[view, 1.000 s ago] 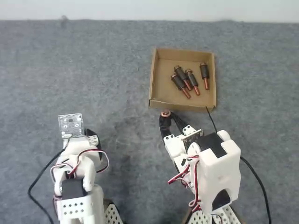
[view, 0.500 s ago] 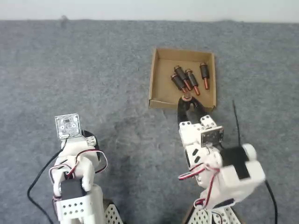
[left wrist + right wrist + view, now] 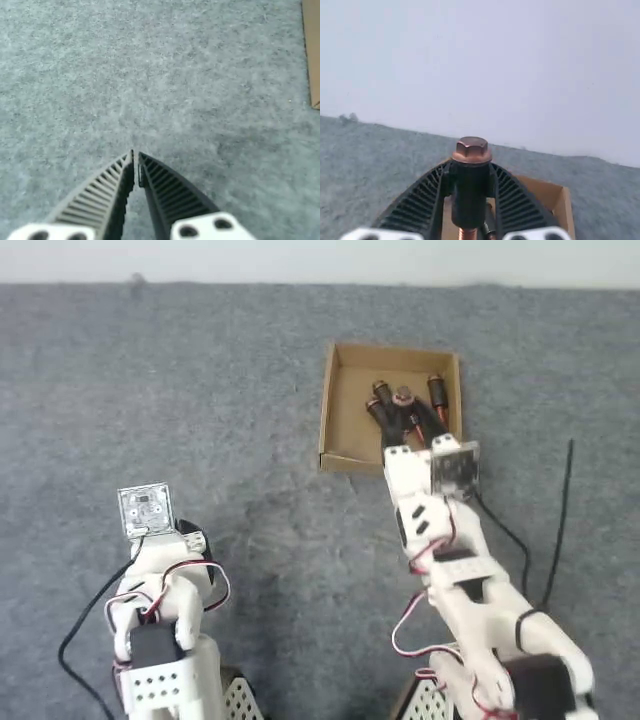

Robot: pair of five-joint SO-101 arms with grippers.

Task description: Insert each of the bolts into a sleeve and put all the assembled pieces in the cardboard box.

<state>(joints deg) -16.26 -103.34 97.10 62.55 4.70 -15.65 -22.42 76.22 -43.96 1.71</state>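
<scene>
Right claw [image 3: 403, 400], clamped on a sleeved bolt [image 3: 471, 172], has advanced over the cardboard box [image 3: 345, 422].

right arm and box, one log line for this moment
right gripper: shut on sleeved bolt, upright, over box | left gripper: shut, empty, over carpet | box: more sleeved bolts inside

text: none legible | labels: none | numbers: none (nothing readable anywhere)
</scene>
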